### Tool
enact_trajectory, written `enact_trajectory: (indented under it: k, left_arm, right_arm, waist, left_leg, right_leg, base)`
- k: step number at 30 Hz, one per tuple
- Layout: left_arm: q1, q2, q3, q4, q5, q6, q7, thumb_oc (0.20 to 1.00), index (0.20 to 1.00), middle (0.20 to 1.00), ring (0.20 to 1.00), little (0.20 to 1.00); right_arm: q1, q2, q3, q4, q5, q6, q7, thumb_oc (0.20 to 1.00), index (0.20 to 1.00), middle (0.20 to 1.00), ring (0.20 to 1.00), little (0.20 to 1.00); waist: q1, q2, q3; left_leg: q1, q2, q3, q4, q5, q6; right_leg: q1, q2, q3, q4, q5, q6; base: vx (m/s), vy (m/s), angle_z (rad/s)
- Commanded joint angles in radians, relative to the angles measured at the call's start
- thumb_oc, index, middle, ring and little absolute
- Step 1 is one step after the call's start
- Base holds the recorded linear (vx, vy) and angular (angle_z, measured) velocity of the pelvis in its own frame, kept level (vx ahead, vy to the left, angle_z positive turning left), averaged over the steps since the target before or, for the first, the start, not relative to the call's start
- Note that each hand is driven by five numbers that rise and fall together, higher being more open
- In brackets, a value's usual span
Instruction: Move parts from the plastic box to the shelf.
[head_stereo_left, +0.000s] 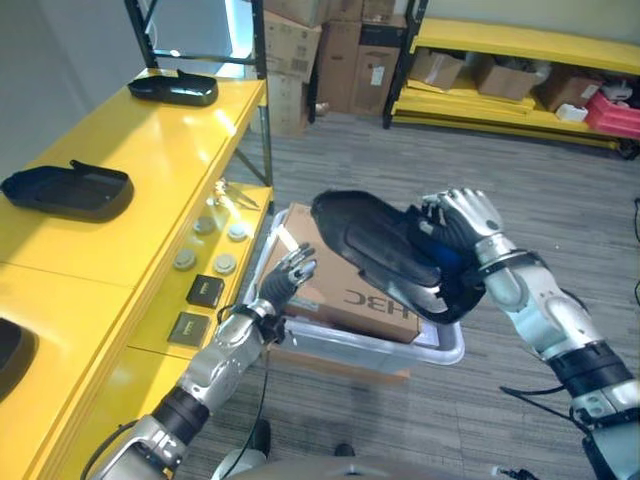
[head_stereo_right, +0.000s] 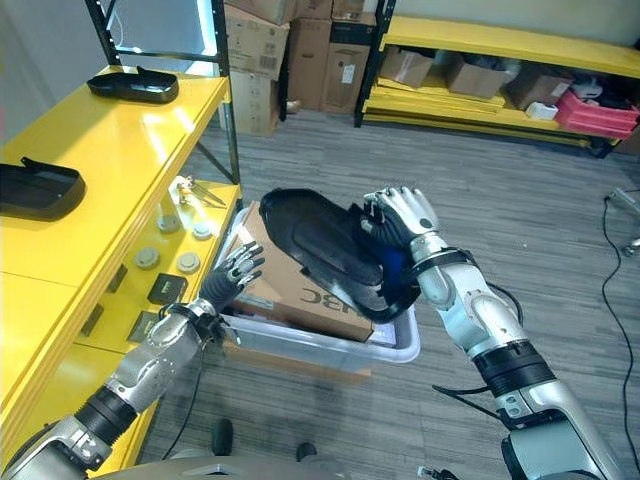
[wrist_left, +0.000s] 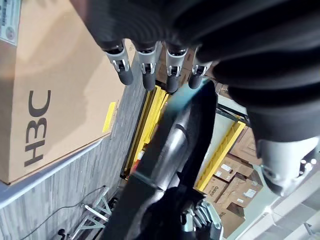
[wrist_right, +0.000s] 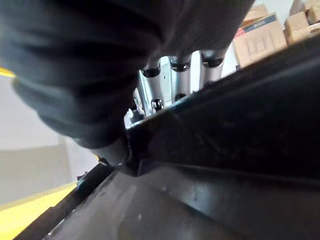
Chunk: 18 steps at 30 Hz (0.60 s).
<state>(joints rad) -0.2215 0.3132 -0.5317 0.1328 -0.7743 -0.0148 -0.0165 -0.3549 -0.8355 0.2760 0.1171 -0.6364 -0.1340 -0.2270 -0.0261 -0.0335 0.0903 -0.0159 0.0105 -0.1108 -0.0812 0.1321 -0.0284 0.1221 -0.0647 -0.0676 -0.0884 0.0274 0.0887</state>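
Right arm comes in from lower right, forearm angled up and left, right hand (head_stereo_left: 468, 222) raised above the plastic box (head_stereo_left: 440, 352). It's clamped on the far-right end of a black part (head_stereo_left: 385, 250), fingers curled over the edge, as the right wrist view confirms with fingers (wrist_right: 180, 82) hooked over the part's rim. Part is tilted, long axis running from far-left down to near-right, clear of the box and hanging over the cardboard box (head_stereo_left: 335, 280) that sits inside it.

Left arm reaches in from lower left along the yellow shelf (head_stereo_left: 150, 150), left hand (head_stereo_left: 285, 275) at the near-left edge of the plastic box, fingers straight and slightly spread, holding nothing. Cannot tell whether the fingertips touch the cardboard or hover just over it. Left wrist view: fingers (wrist_left: 145, 62) extended, cardboard on one side, the held part beyond them.

Right hand's thumb is visible on the near side of the part. Plastic box interior is mostly covered by the cardboard box, so can't make out other contents.

Three more black parts already on the shelf top: one near-left (head_stereo_left: 70, 190), one in the middle, one far (head_stereo_left: 172, 88).
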Motion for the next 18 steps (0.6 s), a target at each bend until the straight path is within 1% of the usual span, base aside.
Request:
enact_trajectory:
  k: [1,8,18]
  left_arm:
    - [-0.082,0.002,-0.052,0.003,-0.064,-0.009,-0.032,1.0,1.0,1.0,1.0,1.0]
    - [-0.084,-0.005,-0.088,0.025,-0.106,0.01,-0.038,1.0,1.0,1.0,1.0,1.0]
    - [-0.086,-0.021,-0.108,0.058,-0.125,0.016,-0.028,1.0,1.0,1.0,1.0,1.0]
  right_arm:
    - [-0.142,-0.037,0.035,-0.003,-0.024,-0.011,-0.032,0.2,0.2,0.2,0.2,0.2]
    - [-0.197,-0.002,0.098,0.006,-0.025,-0.01,-0.025,0.2,0.2,0.2,0.2,0.2]
    - [-0.248,0.031,0.147,0.009,-0.047,0.0,-0.035,0.2,0.2,0.2,0.2,0.2]
  waist:
    - [0.029,-0.012,-0.055]
    - [0.031,-0.011,-0.055]
    - [0.034,-0.013,-0.056]
  left_leg:
    - [0.032,0.075,-0.027,0.003,-0.098,-0.029]
    - [0.031,0.074,-0.031,0.003,-0.096,-0.029]
    - [0.029,0.07,-0.033,0.003,-0.096,-0.028]
  right_leg:
    - [-0.024,-0.031,0.004,0.009,-0.045,0.035]
    - [-0.019,-0.031,-0.003,0.009,-0.046,0.032]
    - [-0.02,-0.033,-0.008,0.011,-0.046,0.03]
  base:
    - [0.01,0.001,0.04]
    - [0.0,0.0,0.0]
    - [0.0,0.0,0.0]
